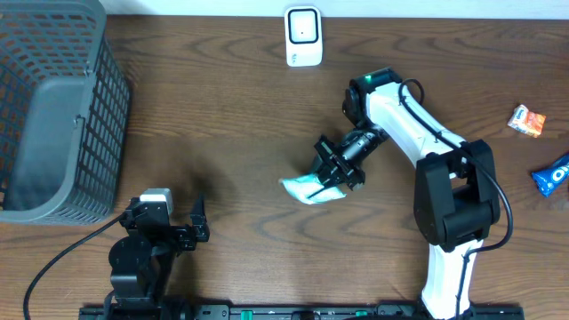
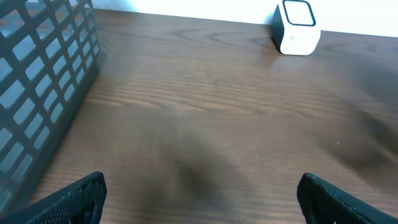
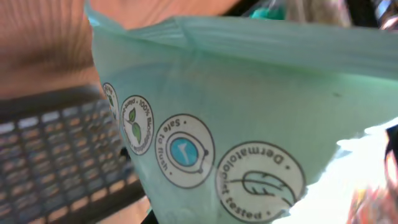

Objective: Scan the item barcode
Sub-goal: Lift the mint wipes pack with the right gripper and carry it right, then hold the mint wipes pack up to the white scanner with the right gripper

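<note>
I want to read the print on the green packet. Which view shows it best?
Right wrist: the green packet fills the frame, its round seals legible. Overhead shows it small, held by the right gripper. Left wrist misses it entirely.

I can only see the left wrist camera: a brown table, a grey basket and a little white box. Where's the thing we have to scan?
Observer: The right fingers are shut on it. It's a pale green packet, near the middle of the table.
Operator: What's on the packet?
Observer: The right wrist camera shows round badges on it. One reads "Dermatologist tested". No barcode shows on that side.
Operator: Are there other things around?
Observer: Yes, an orange packet and a blue packet lie near the table's right edge.
</note>
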Robot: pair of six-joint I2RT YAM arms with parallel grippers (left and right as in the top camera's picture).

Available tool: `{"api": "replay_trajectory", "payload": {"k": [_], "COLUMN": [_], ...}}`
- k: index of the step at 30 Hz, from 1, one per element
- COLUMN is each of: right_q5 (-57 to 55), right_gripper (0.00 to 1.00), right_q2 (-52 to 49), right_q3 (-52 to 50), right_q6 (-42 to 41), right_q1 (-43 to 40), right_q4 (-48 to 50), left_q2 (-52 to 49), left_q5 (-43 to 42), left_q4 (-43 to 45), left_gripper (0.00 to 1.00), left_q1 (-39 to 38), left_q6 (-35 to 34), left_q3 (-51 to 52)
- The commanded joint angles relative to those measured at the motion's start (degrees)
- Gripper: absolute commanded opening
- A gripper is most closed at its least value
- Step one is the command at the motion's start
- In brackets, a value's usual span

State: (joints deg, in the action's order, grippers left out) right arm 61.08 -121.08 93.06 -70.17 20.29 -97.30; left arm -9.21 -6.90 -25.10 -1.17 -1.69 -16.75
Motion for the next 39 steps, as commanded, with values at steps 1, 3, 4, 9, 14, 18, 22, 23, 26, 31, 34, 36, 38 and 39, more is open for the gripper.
{"api": "replay_trajectory", "payload": {"k": [1,3,4,9,14,18,22,23,26,31,34,36,38,39], "right_q5": [16.33,20.76,22.18,24.22,22.84,20.92,17.46,17.22,16.5,14.19,15.04,19.41,22.45,22.8], "right_gripper": [0.02,0.02,0.02,0.02,0.02,0.02,0.02,0.02,0.02,0.02,0.02,0.01,0.01,0.01], "right_q2": [1.44,1.44,1.44,1.38,0.5,-0.98,-2.1,-2.45,-3.17,-3.76,-3.76,-3.76,-3.74,-3.69], "right_q3": [-0.04,-0.04,-0.04,-0.04,-0.04,-0.07,-0.09,-0.11,-0.13,-0.13,-0.13,-0.11,-0.04,0.04], "right_q6": [-3.69,-8.26,-12.15,-35.01,-47.21,-47.21,-47.21,-47.21,-47.21,-46.8,-33.4,-15.87,-7.45,-2.4], "right_q1": [-0.59,-0.81,-1.25,-4.39,-9.53,-11.76,-12.17,-12.17,-12.04,-12.0,-12.0,-12.0,-11.8,-11.58], "right_q4": [-0.22,0.11,1.03,12.22,20.37,19.52,15.58,15.12,15.17,14.29,14.88,17.81,21.33,23.47], "left_q2": [0.42,0.42,0.42,0.42,0.42,0.42,0.42,0.42,0.42,0.42,0.42,0.42,0.42,0.42], "left_q5": [0.52,0.52,0.52,0.52,0.52,0.52,0.52,0.52,0.52,0.52,0.52,0.52,0.52,0.52], "left_q4": [0.22,0.22,0.24,0.22,0.22,0.22,0.22,0.22,0.22,0.22,0.22,0.22,0.22,0.22], "left_gripper": [0.98,0.98,0.98,0.98,0.98,0.98,0.98,0.98,0.98,0.98,0.98,0.98,0.98,0.98], "left_q1": [0.24,0.24,0.24,0.24,0.24,0.24,0.24,0.24,0.24,0.24,0.24,0.24,0.24,0.24], "left_q6": [-0.11,-0.11,-0.09,-0.11,-0.11,-0.11,-0.11,-0.11,-0.11,-0.11,-0.11,-0.11,-0.11,-0.11], "left_q3": [-0.31,-0.31,-0.31,-0.31,-0.31,-0.31,-0.31,-0.31,-0.31,-0.31,-0.31,-0.31,-0.31,-0.31]}}
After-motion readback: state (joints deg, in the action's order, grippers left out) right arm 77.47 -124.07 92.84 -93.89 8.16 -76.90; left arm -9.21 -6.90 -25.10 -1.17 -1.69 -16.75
